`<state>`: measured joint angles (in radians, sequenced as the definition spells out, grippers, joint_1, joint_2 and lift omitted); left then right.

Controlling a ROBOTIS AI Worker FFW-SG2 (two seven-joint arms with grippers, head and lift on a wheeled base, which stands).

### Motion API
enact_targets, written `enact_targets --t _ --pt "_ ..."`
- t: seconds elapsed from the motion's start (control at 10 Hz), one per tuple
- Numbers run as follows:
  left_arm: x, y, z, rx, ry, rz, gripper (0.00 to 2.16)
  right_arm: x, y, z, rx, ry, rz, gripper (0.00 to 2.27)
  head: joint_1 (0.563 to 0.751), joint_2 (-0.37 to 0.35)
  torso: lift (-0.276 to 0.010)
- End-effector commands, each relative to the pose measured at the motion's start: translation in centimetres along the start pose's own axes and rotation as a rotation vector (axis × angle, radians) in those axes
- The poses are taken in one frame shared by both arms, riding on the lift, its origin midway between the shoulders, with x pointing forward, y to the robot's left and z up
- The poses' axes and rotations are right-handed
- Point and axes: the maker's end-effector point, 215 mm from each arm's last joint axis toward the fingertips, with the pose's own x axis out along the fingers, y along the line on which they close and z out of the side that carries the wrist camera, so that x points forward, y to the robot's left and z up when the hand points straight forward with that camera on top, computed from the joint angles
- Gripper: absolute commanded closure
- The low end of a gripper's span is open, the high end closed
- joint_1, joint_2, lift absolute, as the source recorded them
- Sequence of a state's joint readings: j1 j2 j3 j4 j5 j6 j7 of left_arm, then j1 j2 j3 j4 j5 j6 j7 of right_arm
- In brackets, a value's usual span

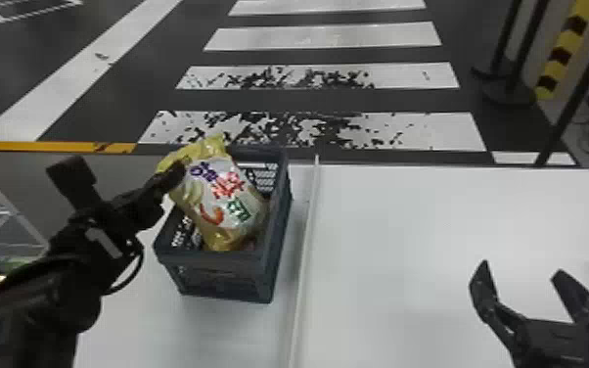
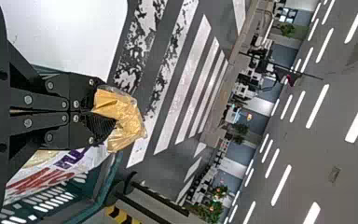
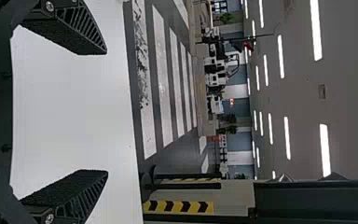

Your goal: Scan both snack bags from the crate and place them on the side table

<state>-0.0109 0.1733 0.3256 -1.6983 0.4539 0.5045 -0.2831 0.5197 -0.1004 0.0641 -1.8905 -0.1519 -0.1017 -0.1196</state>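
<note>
Okay, so the head view has the left gripper [image 1: 173, 177] over at 9 o'clock, clamped on a corner of a yellow-and-white snack bag [image 1: 225, 195]. From the middle of that bag, the grip sits at about 10 o'clock. The left wrist view shows the fingers squeezed in close around the gold end, with a crumpled bit poking out past the tips.

The bag's tilted, its lower end down inside the dark crate [image 1: 220, 260] at 8 o'clock. Can't tell if it's touching the crate's bottom. The crate's sitting on the white bench [image 1: 406, 274], just on the 9 o'clock side of a pale divider strip [image 1: 303, 254].

Right gripper [image 1: 522, 269] hangs out at 4 o'clock over the bench, fingers spread well apart. There's also a white wire rack [image 1: 2, 213] at 9 o'clock by the edge, and a yellow-and-black striped post [image 1: 568, 46] at 2 o'clock.
</note>
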Motion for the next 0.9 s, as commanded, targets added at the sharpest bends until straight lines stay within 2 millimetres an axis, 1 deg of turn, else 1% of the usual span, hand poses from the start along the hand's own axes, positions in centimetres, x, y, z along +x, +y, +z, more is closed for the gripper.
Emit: enact_targets --t 0.0,0.1,0.3,0.4,0.5,0.6,0.7,0.8 --pt "-2.1 -0.6 2.7 -0.014 -0.042 -0.013 2.14 0.0 -0.1 0.0 0.0 0.0 -0.001 0.08 0.695 0.139 -0.095" --pt "-3.5 -1.1 4.7 -0.013 -0.072 -0.016 2.14 0.0 0.1 0.0 -0.001 -0.001 0.0 0.08 0.695 0.142 -0.095" --pt "-6.0 -1.7 7.6 -0.032 -0.105 -0.036 2.14 0.0 0.2 0.0 0.0 -0.001 0.001 0.08 0.695 0.156 -0.095" --pt "-7.2 -2.0 8.9 -0.064 -0.123 -0.048 2.14 -0.1 0.2 -0.1 -0.002 0.003 0.0 0.08 0.695 0.163 -0.095" --pt "-8.5 -2.1 10.7 -0.115 -0.162 -0.069 2.14 -0.1 0.2 0.0 -0.005 0.0 0.002 0.08 0.695 0.17 -0.095" --pt "-9.5 -3.0 11.8 -0.194 -0.194 -0.126 2.14 -0.1 0.2 0.0 -0.003 0.0 0.001 0.08 0.695 0.178 -0.095" --pt "-9.7 -4.2 11.7 -0.229 -0.185 -0.169 2.14 -0.1 0.2 0.0 -0.003 0.0 0.001 0.08 0.695 0.18 -0.095" --pt "-9.9 -5.7 12.0 -0.278 -0.194 -0.229 2.14 -0.1 0.0 -0.1 -0.004 0.009 -0.003 0.08 0.695 0.175 -0.095"
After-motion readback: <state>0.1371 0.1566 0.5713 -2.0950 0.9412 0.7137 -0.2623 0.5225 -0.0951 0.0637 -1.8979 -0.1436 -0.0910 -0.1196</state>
